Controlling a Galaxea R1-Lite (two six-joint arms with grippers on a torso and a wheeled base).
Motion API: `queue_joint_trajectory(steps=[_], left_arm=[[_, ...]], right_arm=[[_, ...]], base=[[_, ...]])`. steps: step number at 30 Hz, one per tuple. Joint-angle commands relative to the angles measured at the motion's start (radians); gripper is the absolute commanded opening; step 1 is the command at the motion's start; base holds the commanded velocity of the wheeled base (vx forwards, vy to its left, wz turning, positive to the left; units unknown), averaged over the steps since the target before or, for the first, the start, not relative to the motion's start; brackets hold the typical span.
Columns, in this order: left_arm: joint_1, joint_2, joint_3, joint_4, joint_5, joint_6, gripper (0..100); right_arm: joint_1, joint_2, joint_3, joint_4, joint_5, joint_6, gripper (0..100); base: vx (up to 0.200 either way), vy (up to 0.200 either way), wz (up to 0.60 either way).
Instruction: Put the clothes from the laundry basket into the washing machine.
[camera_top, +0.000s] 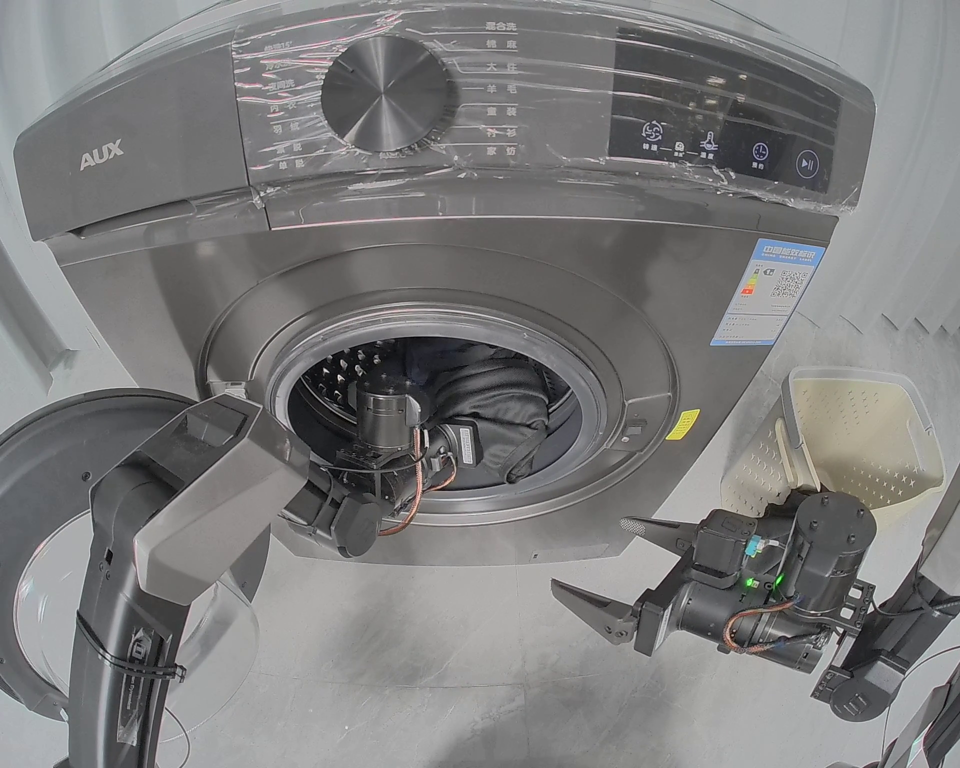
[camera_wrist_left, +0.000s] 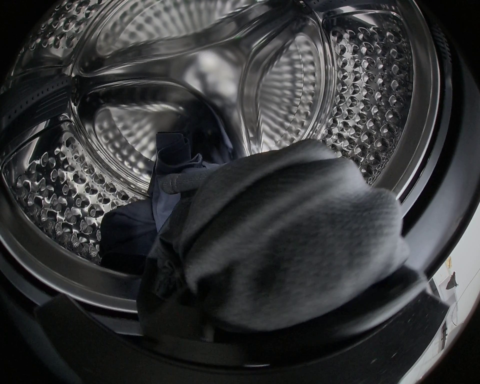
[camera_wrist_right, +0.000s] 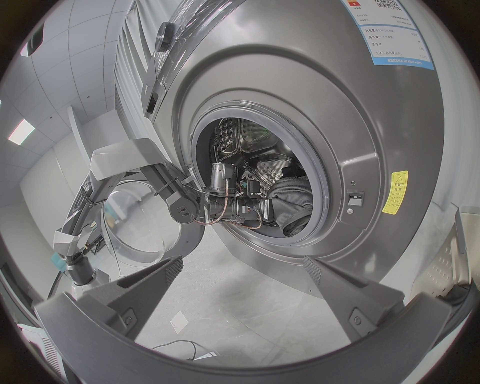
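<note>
The washing machine (camera_top: 640, 300) stands with its round opening uncovered. My left gripper (camera_top: 480, 440) sits inside the opening, just past the rim, with a dark grey garment (camera_top: 500, 400) bunched over its end. That garment (camera_wrist_left: 290, 235) lies on the lower door seal and hides the gripper's tip. Deeper in the steel drum (camera_wrist_left: 125, 125) lies a dark blue garment (camera_wrist_left: 170, 160). My right gripper (camera_top: 590, 556) hangs open and holds nothing, low in front of the machine, right of the opening. The cream laundry basket (camera_top: 860, 440) stands on the floor just behind it.
The machine's door (camera_top: 60, 500) is swung wide open at the left, behind my left arm. Grey floor (camera_top: 450, 650) lies free in front of the machine. A white curtain (camera_top: 900, 250) hangs behind the basket on the right.
</note>
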Motion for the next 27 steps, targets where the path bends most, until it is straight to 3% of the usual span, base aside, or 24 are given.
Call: queue_joint_trajectory(steps=[1, 6, 7, 10, 14, 20, 27], left_arm=[[0.001, 0.021, -0.051, -0.002, 0.004, -0.008, 0], [0.006, 0.058, -0.154, -0.011, 0.026, -0.031, 0], [0.012, 0.078, -0.206, -0.016, 0.05, -0.04, 0], [0.026, 0.118, -0.324, -0.03, 0.09, -0.048, 0], [0.037, 0.158, -0.448, -0.065, 0.101, -0.049, 0], [0.032, 0.181, -0.543, -0.085, 0.105, -0.059, 0], [0.032, 0.213, -0.543, -0.088, 0.115, -0.063, 0]], right_arm=[[0.005, 0.002, -0.001, 0.0, -0.001, 0.0, 100], [0.006, 0.002, -0.003, 0.0, -0.001, 0.0, 100], [0.005, 0.002, -0.003, 0.0, -0.001, 0.0, 100], [0.005, 0.002, -0.004, 0.0, -0.001, 0.0, 100], [0.006, 0.005, -0.008, 0.0, -0.001, 0.001, 100], [0.006, 0.005, -0.008, 0.0, -0.001, 0.001, 100], [0.006, 0.005, -0.004, 0.0, 0.0, 0.001, 100]], base=[[0.0, 0.0, 0.0], [0.0, 0.0, 0.0], [0.0, 0.0, 0.0], [0.0, 0.0, 0.0], [0.0, 0.0, 0.0], [0.0, 0.0, 0.0], [0.0, 0.0, 0.0]])
